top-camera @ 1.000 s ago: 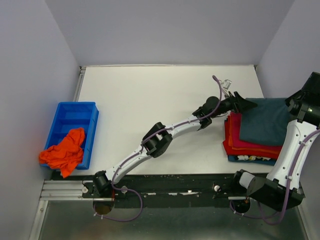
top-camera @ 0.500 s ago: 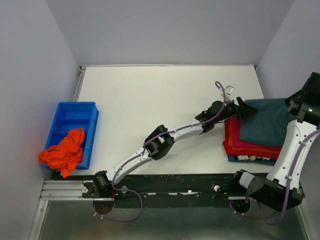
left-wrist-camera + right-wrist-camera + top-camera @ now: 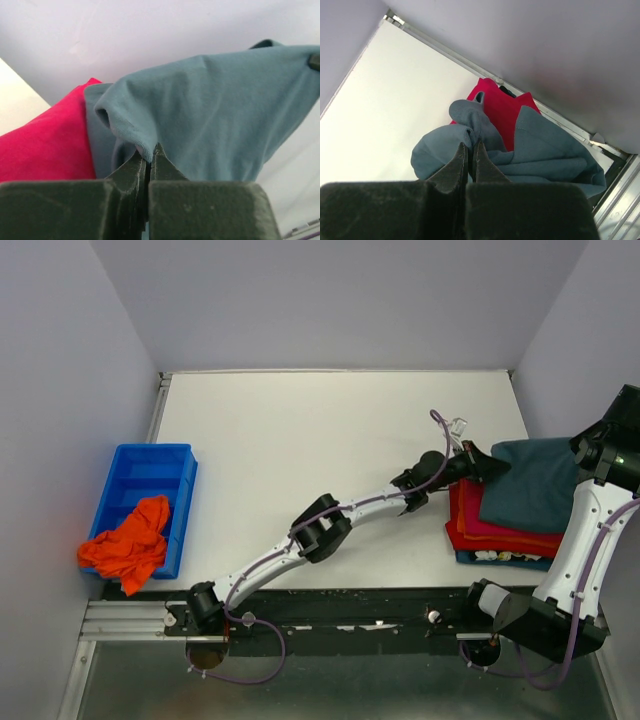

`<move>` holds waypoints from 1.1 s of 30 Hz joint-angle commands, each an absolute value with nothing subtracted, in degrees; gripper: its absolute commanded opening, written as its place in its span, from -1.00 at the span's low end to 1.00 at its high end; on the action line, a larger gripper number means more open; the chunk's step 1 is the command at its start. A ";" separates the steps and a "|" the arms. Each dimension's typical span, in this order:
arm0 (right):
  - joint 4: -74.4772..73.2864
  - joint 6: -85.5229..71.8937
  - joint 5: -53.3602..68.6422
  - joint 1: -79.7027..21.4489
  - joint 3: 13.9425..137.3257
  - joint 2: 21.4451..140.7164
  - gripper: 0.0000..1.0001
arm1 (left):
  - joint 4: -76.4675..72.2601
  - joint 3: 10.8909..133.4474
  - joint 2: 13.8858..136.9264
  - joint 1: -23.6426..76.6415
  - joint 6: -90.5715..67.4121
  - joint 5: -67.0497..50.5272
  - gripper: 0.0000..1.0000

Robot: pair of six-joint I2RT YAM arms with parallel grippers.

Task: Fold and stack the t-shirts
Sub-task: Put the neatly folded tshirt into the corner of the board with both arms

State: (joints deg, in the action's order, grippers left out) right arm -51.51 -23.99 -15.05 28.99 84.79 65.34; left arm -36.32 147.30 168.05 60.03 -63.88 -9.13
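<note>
A slate grey-blue t-shirt (image 3: 533, 482) lies on top of a stack of folded magenta-pink (image 3: 500, 529) and red t-shirts at the right side of the table. My left gripper (image 3: 482, 462) reaches across to the stack's left edge and is shut on a hem of the grey-blue t-shirt (image 3: 210, 110), pinched at the fingertips (image 3: 159, 152). My right gripper (image 3: 469, 147) hangs over the stack's far right side, shut on another fold of the grey-blue t-shirt (image 3: 485, 132). A bright orange t-shirt (image 3: 128, 543) spills crumpled over the blue bin's front wall.
The blue plastic bin (image 3: 150, 475) stands at the table's left edge. A dark garment with white print (image 3: 500, 558) lies at the bottom of the stack. Walls close in on both sides. A metal rail (image 3: 330, 610) runs along the near edge.
My left gripper lowered slightly onto the stack's edge and closed on the grey-blue t-shirt's hem. My right arm held still.
</note>
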 commanded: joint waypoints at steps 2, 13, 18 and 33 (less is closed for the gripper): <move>-49.48 -24.26 -15.64 29.44 83.94 64.25 -0.99 | -46.13 143.18 165.24 58.98 -65.83 -12.22 -1.00; -49.83 -24.26 -7.05 29.44 86.65 63.20 -0.99 | -52.29 133.60 157.86 55.29 -67.32 -15.11 -1.00; -51.76 -24.78 -0.54 29.44 90.26 62.84 -0.99 | -51.86 133.06 156.53 54.32 -67.67 -14.94 -1.00; -51.68 -28.56 10.81 24.36 92.20 64.33 -0.99 | -54.93 128.94 154.16 49.92 -71.80 -17.66 -0.90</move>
